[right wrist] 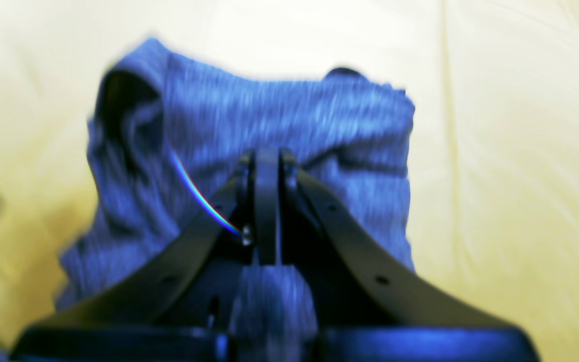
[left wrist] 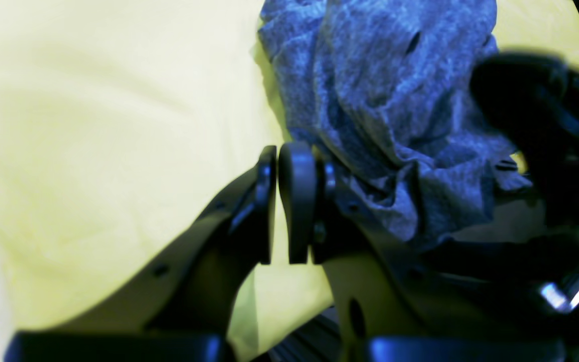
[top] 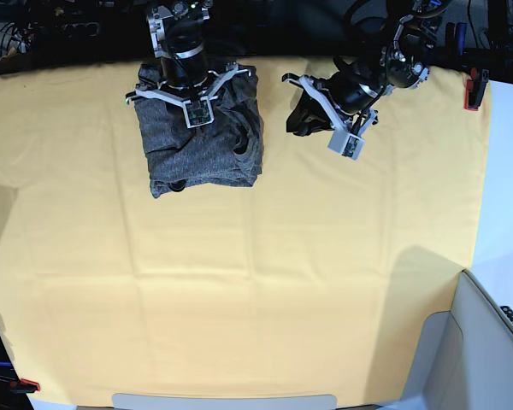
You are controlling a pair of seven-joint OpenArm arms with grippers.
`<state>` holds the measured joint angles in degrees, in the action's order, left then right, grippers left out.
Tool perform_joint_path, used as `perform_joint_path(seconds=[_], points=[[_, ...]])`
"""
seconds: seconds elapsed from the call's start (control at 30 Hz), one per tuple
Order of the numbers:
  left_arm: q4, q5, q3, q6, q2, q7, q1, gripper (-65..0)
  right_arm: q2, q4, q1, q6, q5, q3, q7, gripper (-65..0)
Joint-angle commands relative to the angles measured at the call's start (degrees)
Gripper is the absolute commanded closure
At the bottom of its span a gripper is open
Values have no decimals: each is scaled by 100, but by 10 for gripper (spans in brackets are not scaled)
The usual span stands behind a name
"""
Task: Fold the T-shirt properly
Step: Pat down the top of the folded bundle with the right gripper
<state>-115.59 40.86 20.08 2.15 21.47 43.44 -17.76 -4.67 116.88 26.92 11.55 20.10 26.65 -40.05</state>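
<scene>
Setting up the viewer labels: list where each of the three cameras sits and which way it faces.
Left wrist: behind the shut left gripper, facing the yellow cloth with the T-shirt alongside.
Right wrist: behind the shut right gripper, facing the T-shirt.
Base: overhead, looking down on the cloth; both arms show.
Shared: all three see T-shirt and cloth.

Two arms, each with black jointed links and dark cabling. Right gripper (right wrist: 268, 166): two curved grey arms with small round screw holes, ending in black rounded pads. Left gripper (left wrist: 277, 166): same form, pale arms, black pads (left wrist: 297, 186). A white bracket with a small camera module (top: 344, 145) sits at each wrist.
</scene>
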Motion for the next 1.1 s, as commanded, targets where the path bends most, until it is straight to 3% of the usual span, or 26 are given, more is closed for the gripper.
perform_joint_path(seconds=[0.0,0.17,0.27,0.43,0.53,0.63,0.8,0.97,1.07], points=[[-76,41,-34,44,20,-111,13,-30,23,105,47,18,192,20,62,0],[-76,33,-34,44,20,-94,22,-30,-56,88,231,-105,192,55,-17,0],[-67,33,-34,44,20,-94,31,-30,-100,88,267,-782,175,179,-34,0],[-15,33,-34,44,20,-94,48,-30,-127,79,179,-2074,166,600,-579,0],[3,33,-34,44,20,-94,31,-30,-127,79,117,-2584,166,706,-658,0],[12,33,-34,44,20,-94,31,-30,-118,88,56,-2636,166,697,-579,0],[12,33,-25,44,20,-94,22,-30,-83,97,-59,-2610,166,671,467,0],[12,41,-16,44,20,-94,13,-33,111,97,-428,-1977,166,389,836,0],[12,41,-25,44,20,-85,-66,-35,304,105,-621,-1986,122,-156,827,-20]])
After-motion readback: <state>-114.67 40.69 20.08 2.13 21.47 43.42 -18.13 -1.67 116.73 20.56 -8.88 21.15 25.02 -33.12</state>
